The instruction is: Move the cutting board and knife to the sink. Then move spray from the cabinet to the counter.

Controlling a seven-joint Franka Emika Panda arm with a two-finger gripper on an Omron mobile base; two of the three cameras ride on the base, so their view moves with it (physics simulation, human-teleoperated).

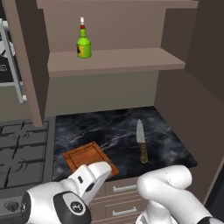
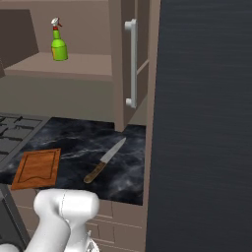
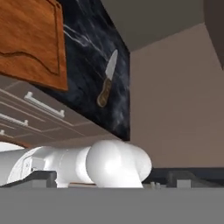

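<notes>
Lying ahead of tool: board (image 1: 89, 159), knife (image 1: 141, 141), apart on counter (image 1: 170, 144).
Spray (image 1: 83, 43): upright on cabinet (image 1: 131, 59) shelf, above.
Tool: jaw state cannot tell.

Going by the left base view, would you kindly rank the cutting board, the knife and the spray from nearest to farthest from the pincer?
1. The cutting board, on the counter directly beyond the pincer, partly covered by it.
2. The knife, further right on the counter.
3. The spray, up on the cabinet shelf.
</notes>
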